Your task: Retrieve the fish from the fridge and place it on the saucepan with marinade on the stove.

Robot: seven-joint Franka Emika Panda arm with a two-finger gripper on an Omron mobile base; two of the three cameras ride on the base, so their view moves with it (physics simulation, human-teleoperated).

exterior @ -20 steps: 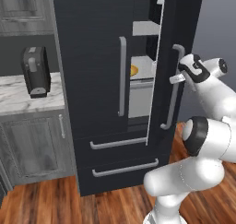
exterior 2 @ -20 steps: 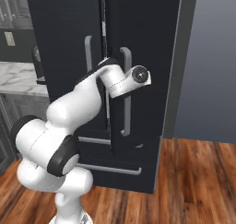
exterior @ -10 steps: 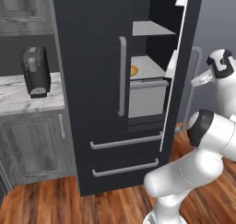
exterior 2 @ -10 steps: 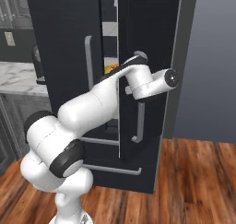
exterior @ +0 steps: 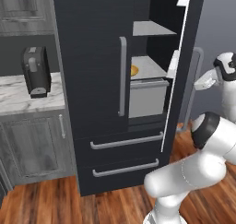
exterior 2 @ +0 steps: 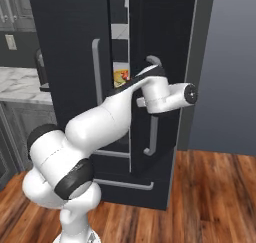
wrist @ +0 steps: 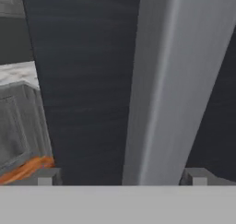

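Hand view: claw [wrist: 122, 177] spread (was pinched) astride handle [wrist: 170, 80]; fridge [exterior: 92, 57] door wider.

Fridge [exterior: 92, 57] right door [exterior: 186, 66] swung partly open; gap between it and the shut left door shows at centre-right of the left base view; through it, upper shelf [exterior: 152, 29] and lower shelf [exterior: 147, 66] sit with open space over each; a grey drawer [exterior: 147, 98] fills the bottom of the gap; the left door's handle [exterior: 122, 75] borders the opening on its left; in the hand view the right door's long grey handle [wrist: 179, 80] runs top to bottom right of centre between the spread fingertips [wrist: 46, 176], blocking straight ahead; in the right base view the door edge [exterior 2: 131, 112] leaves only a thin slit at upper centre.
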